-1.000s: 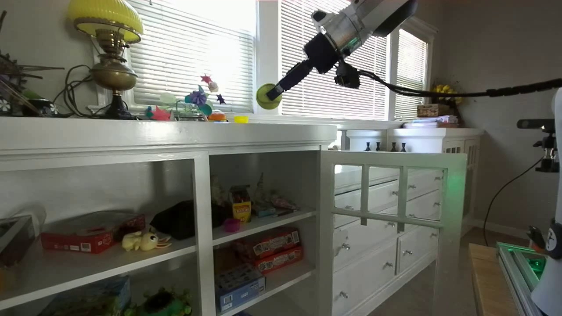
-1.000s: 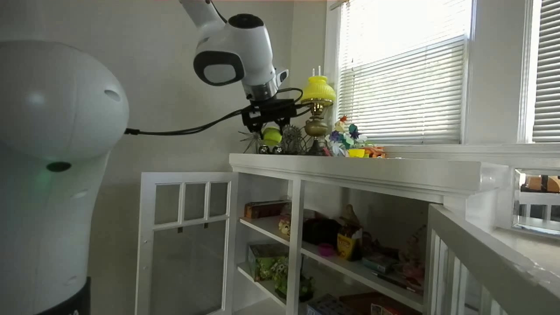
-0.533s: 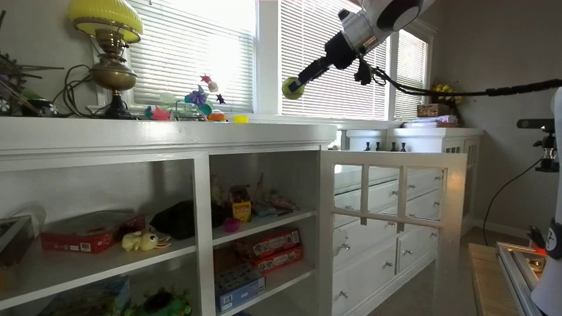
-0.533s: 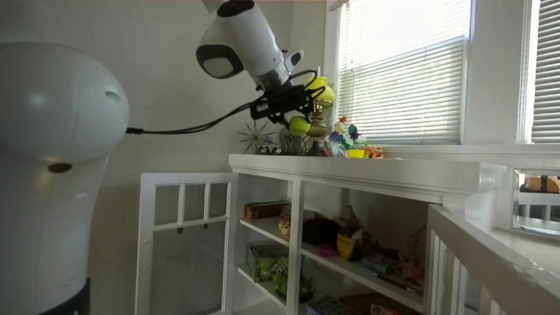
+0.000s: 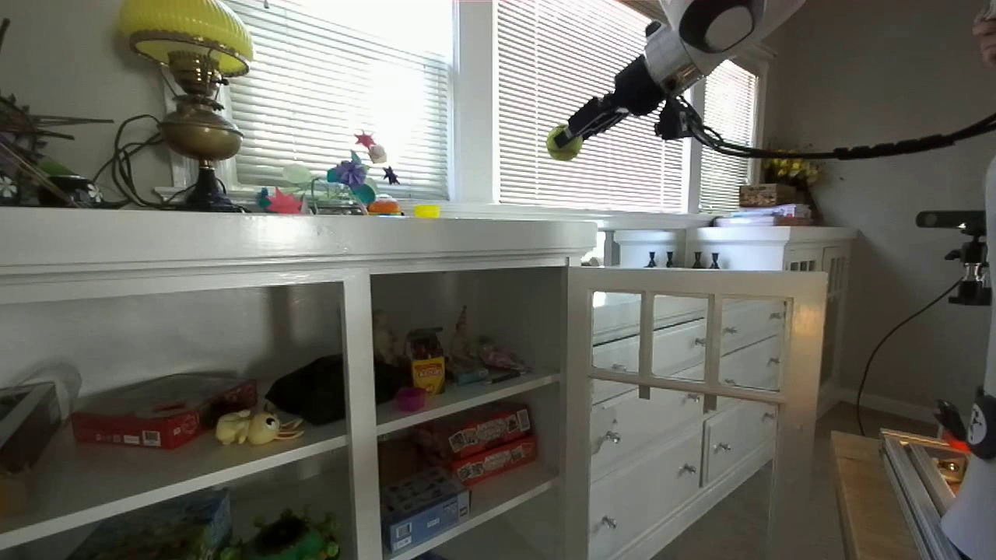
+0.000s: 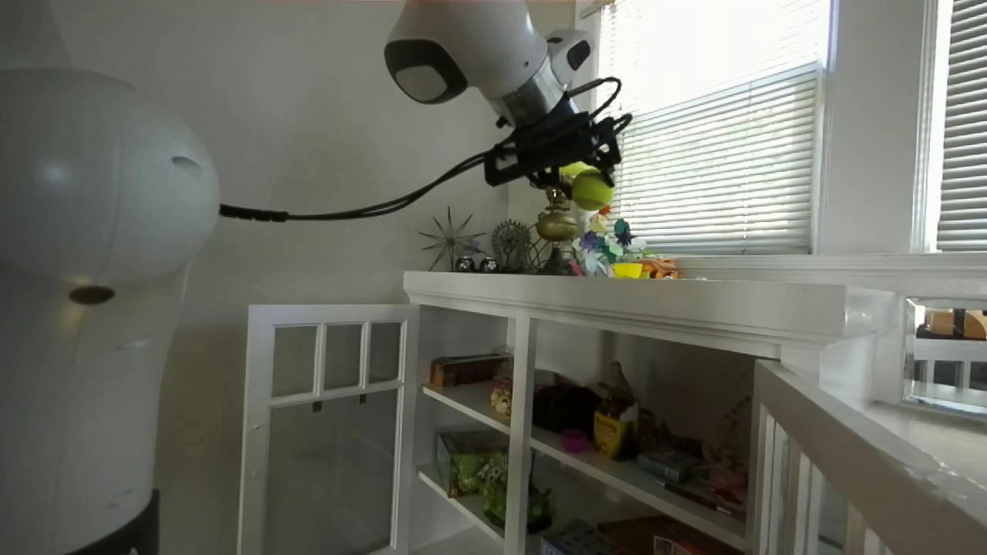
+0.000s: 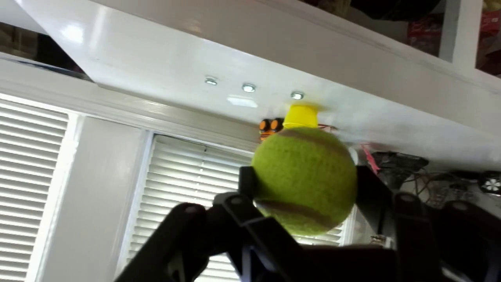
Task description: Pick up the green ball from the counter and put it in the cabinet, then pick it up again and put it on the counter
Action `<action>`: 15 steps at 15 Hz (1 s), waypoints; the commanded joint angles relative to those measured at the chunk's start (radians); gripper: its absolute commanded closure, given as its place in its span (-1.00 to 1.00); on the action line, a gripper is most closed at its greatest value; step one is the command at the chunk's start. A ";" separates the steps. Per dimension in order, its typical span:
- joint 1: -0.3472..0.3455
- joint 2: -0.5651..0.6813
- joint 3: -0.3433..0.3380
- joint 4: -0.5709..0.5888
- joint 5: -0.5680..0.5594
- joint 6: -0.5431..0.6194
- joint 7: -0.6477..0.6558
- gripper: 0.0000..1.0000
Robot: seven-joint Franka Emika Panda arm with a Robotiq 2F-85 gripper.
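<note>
The green ball [image 7: 305, 172] is a yellow-green tennis ball held between the two black fingers of my gripper [image 7: 303, 183] in the wrist view. The ball also shows in both exterior views [image 5: 570, 152] [image 6: 592, 190], at the tip of the tilted gripper [image 5: 566, 137]. The gripper and ball are in the air, well above the level of the white counter [image 5: 311, 233], which also shows in the wrist view [image 7: 156, 58]. The cabinet [image 6: 523, 432] below the counter is open-fronted, with toys and boxes on its shelves.
A yellow-shaded lamp [image 5: 201, 136], paper flowers [image 5: 352, 173] and a yellow cup [image 7: 301, 116] stand on the counter. Small metal discs [image 7: 248, 87] lie near the cup. Glazed cabinet doors stand open [image 5: 805, 350] [image 6: 331, 312]. A white drawer unit [image 5: 654, 443] is beyond.
My gripper has moved up and to the right in both exterior views, carrying the ball. The gripper has tilted further from vertical. The counter and cabinet things have not moved.
</note>
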 commanded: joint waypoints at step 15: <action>-0.301 0.003 -0.004 0.083 0.531 -0.277 -0.531 -0.30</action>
